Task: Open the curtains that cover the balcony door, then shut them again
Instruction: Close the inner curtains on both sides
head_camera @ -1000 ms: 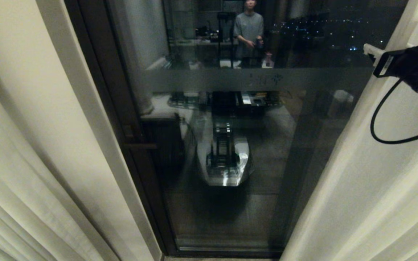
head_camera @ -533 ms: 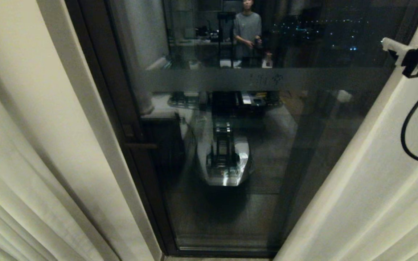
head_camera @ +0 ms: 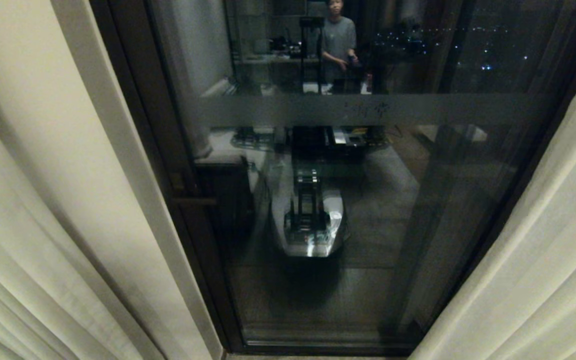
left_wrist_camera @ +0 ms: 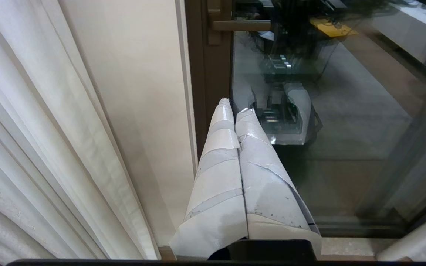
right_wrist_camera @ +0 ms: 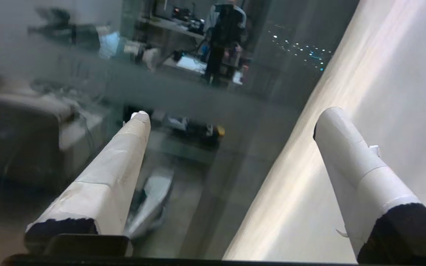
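Now the right gripper hung beside the balcony door, fingers spread wide and holding nothing, just beside the right curtain edge. Beside the door's dark frame, the left gripper pointed at the glass, fingers pressed together. Either side of the door, the curtains stood drawn apart in cream pleats, baring the frosted band.

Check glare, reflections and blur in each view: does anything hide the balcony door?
Head view: the balcony door glass mirrors the room, the robot and a standing person; the curtains look dim but legible. Left wrist view: brighter, sharp, with the same reflection beyond the shut left end effector. Right wrist view: motion-blurred glass and curtain; the open right end effector stays sharp.
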You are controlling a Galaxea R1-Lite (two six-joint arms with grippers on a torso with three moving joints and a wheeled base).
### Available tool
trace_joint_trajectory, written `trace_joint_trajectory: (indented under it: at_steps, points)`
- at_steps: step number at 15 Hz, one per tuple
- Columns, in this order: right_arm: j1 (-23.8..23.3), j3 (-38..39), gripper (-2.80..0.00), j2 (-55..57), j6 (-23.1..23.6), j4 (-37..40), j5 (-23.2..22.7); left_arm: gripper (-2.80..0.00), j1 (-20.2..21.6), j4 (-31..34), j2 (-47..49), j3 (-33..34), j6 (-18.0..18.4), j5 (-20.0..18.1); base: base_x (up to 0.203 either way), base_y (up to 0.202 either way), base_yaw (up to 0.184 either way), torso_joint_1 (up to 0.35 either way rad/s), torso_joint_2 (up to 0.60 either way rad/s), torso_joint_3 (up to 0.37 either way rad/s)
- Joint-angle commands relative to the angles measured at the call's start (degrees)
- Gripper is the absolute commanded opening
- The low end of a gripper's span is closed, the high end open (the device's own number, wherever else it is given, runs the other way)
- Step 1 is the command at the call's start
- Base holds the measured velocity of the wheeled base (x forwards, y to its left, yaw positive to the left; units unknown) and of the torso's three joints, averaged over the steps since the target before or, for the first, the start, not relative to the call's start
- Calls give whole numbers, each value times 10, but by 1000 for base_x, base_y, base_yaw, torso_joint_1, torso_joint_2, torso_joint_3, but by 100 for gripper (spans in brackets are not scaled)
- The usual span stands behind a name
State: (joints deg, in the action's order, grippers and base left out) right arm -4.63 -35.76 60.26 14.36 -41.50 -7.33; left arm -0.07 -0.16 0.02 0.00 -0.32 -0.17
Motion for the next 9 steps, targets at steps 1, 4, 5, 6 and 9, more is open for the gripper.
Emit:
trace_joint_trajectory:
  at_steps: [1,4,5,6,9]
  points:
    - [-3,56,0,-93,15,5,0,-280,0,0,0,0,0,0,0,0,0,0,0,0]
    - [-11,116,0,-144,29,11,0,-280,0,0,0,0,0,0,0,0,0,0,0,0]
    - [-16,133,0,-159,29,11,-1,-280,0,0,0,0,0,0,0,0,0,0,0,0]
    - [-19,147,-280,-172,30,14,-1,-280,0,0,0,0,0,0,0,0,0,0,0,0]
    - [-20,202,-280,-208,30,16,-1,-280,0,0,0,0,0,0,0,0,0,0,0,0]
